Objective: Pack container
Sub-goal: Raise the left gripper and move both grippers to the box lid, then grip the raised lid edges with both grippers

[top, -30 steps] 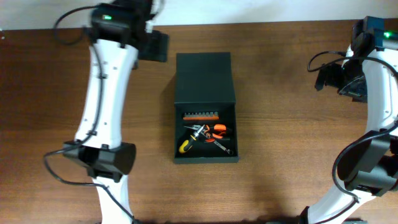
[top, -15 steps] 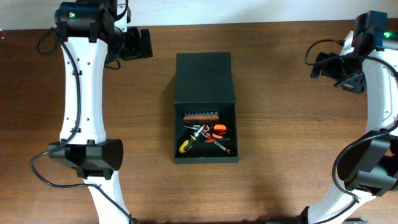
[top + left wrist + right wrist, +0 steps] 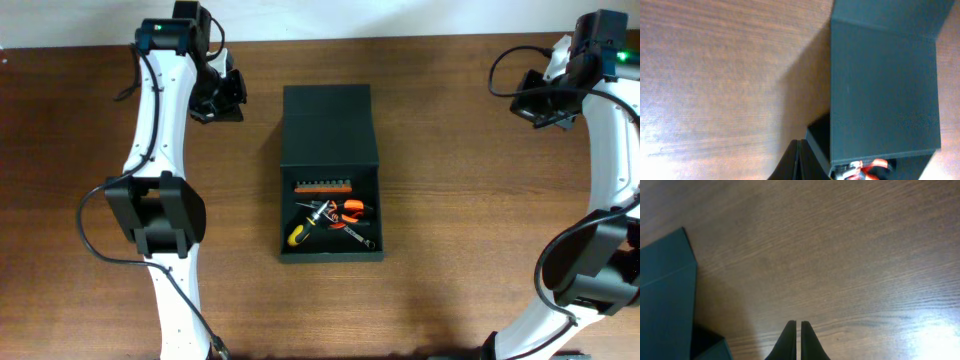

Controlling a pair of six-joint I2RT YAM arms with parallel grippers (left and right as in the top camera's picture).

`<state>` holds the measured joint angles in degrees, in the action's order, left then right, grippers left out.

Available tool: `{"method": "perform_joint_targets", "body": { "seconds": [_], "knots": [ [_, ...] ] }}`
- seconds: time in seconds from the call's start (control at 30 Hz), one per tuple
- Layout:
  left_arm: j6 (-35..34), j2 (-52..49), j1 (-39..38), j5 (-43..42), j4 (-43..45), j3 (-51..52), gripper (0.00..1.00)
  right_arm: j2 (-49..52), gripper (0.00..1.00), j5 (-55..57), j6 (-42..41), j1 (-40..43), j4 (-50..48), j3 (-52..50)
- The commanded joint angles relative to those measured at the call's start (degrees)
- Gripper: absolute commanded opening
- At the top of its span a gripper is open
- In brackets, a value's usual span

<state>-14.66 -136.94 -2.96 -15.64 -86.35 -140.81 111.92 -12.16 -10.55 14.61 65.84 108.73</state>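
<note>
The container [image 3: 328, 125] is a dark box in the middle of the table. Its flap lid lies open toward the far side. Inside the open half lie a row of orange bits [image 3: 322, 186], orange-handled pliers [image 3: 352, 210] and a yellow-handled screwdriver [image 3: 297, 236]. My left gripper [image 3: 222, 97] hovers left of the lid, shut and empty. In the left wrist view its fingertips [image 3: 799, 145] meet beside the container [image 3: 885, 85]. My right gripper [image 3: 535, 105] is far right, shut [image 3: 798, 324] over bare wood, the container's lid [image 3: 665, 290] at the view's left edge.
The brown wooden table [image 3: 460, 230] spreads out on both sides of the box. The white wall edge [image 3: 400, 20] runs along the far side. Both arms' bases stand near the front corners.
The left arm swung out to the left and back, and its gripper now sits lower, beside the lid. The right gripper shifted slightly. Both sets of jaws have closed.
</note>
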Motion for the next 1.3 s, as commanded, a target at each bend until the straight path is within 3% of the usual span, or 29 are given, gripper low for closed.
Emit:
{"method": "perform_joint_targets", "body": {
  "seconds": [0.0, 0.1, 0.23, 0.47, 0.63, 1.27],
  "knots": [
    [-5.68, -0.55, 0.24, 4.35, 1.97, 0.07, 0.02, 2.71, 0.04, -1.57, -2.51, -0.79, -0.52, -0.22],
    [-9.40, -1.40, 0.22, 9.49, 2.60, 0.17, 0.02, 5.99, 0.04, -4.68, -2.43, -2.16, -1.20, -0.22],
    [-9.49, -2.89, -0.39, 8.72, 2.12, 0.22, 0.02, 12.37, 0.04, -13.66, -2.19, -4.72, -1.62, -0.22],
    [-5.53, -5.97, -0.74, -1.64, 1.11, 1.18, 0.02, 18.71, 0.04, -18.67, -1.92, -8.81, -2.91, -0.20],
    [-2.97, -8.46, -0.85, -6.71, 1.29, 1.18, 0.02, 19.67, 0.04, -20.63, -1.75, -11.32, -3.54, -0.22],
    [0.02, -11.67, -2.56, -10.29, -0.76, 1.18, 0.02, 19.74, 0.04, -20.61, -1.79, -16.48, -5.86, -1.57]
  ]
}}
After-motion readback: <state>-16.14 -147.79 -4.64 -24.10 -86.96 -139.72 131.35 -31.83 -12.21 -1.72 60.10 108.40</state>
